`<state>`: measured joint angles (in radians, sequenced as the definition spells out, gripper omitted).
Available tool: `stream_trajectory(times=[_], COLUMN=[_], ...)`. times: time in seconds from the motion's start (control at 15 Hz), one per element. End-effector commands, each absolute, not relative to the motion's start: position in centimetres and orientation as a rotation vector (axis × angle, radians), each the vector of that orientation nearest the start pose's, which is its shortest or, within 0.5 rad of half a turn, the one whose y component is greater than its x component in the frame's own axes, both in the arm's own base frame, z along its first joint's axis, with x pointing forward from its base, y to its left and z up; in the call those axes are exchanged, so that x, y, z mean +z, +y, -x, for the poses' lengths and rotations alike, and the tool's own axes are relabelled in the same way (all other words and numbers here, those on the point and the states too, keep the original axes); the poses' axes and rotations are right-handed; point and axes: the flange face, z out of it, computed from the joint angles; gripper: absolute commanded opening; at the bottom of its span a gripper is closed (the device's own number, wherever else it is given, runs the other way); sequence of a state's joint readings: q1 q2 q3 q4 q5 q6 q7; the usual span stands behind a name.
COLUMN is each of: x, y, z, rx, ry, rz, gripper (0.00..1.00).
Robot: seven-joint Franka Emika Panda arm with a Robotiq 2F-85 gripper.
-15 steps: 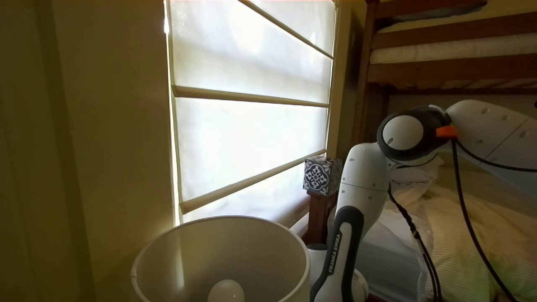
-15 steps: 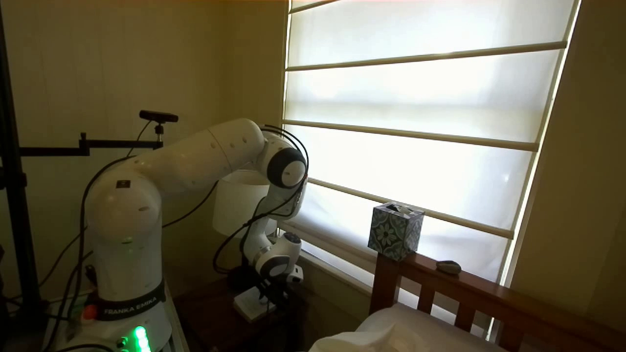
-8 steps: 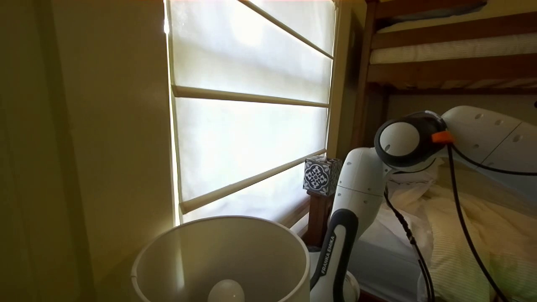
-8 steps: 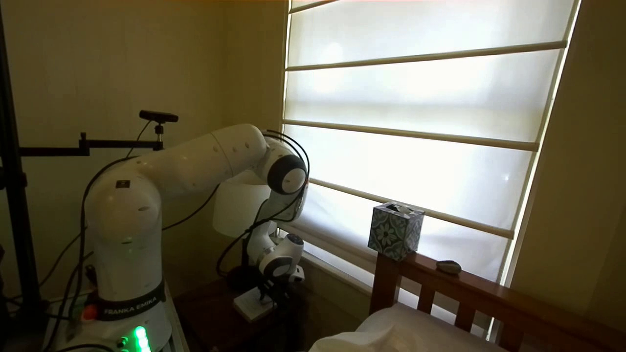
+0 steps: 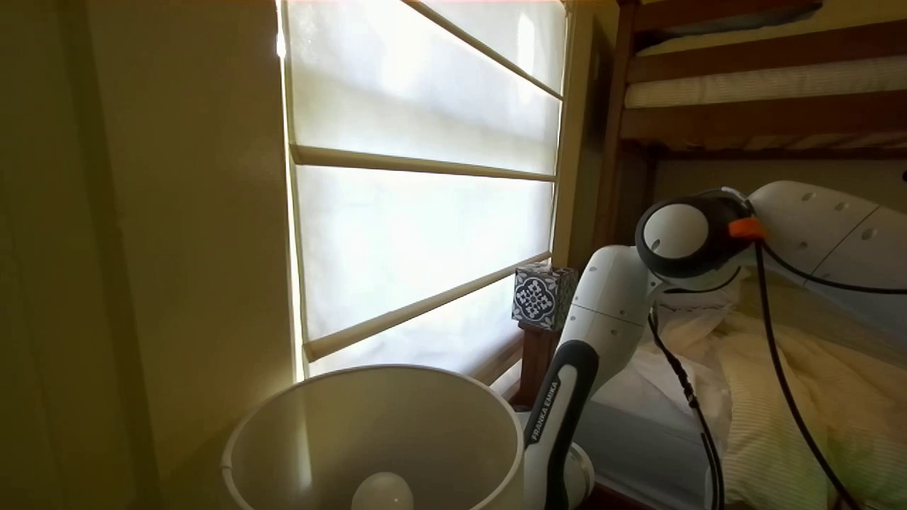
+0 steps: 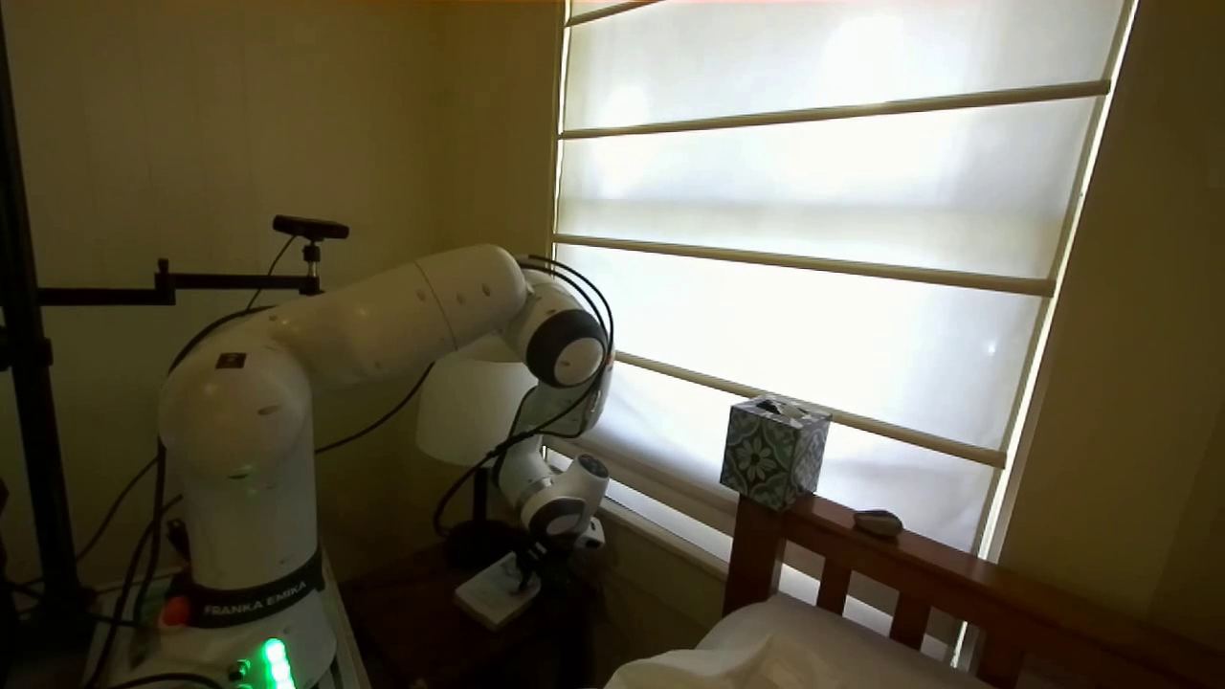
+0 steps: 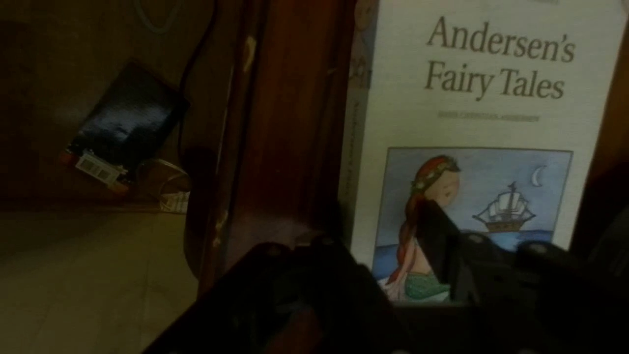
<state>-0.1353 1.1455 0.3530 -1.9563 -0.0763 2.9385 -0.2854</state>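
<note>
End effector [image 7: 385, 221] at the spine side of a fairy-tale book [image 7: 474, 130]

In the wrist view the two dark fingers [image 7: 437, 238] stand partway apart, a strip of the book's spine and cover showing between them. The finger at the left of that view sits beside the spine; the one at the right overlaps the mermaid painted on the cover. The picture is dim and blurred near the tips, so whether they have hold of the book cannot be told.

The book, titled Andersen's Fairy Tales, lies face up on a dark red-brown worktop [image 7: 290, 123]. Below its title are the mermaid, a sailing ship and a crescent moon. In an exterior view it lies just beside the dark foot of a lamp [image 6: 467, 416], whose pale shade is partly hidden by the white arm [image 6: 383, 321]. Past the worktop's chipped edge, the wrist view shows a glossy black object [image 7: 130, 115] with a barcode label.

Farther out, a bright pale blind [image 6: 794, 330] covers the window in both exterior views. A patterned tissue box [image 6: 773, 455] stands on a wooden bedpost [image 6: 754, 560], and a small rounded object [image 6: 878, 522] rests on the adjoining rail [image 6: 957, 579]. Well apart from these, a black stand [image 6: 33, 431] carries a camera [image 6: 309, 228].
</note>
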Motion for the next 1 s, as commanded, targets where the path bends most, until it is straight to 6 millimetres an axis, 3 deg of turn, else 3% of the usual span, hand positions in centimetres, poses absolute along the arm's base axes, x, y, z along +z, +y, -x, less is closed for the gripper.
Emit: stream_trajectory(times=[0.0, 0.13, 0.47, 0.67, 0.73, 0.8, 0.93], x=[-7.2, -6.7, -6.4, -6.1, -5.9, -5.6, -5.0], y=[12.5, 11.4, 8.4, 8.2, 8.5, 9.0, 10.3], z=[-50.1, -50.3, -50.5, -49.9, -49.5, -49.0, -47.9], rx=[0.089, 0.06, -0.012, -0.022, -0.019, -0.019, -0.011], ry=[-0.473, -0.431, -0.331, -0.319, -0.32, -0.327, -0.361], rz=[2.767, 2.784, 2.826, 2.83, 2.83, 2.828, 2.819], gripper=[0.13, 0.01, 0.0, 0.0, 0.26, 0.27, 0.39])
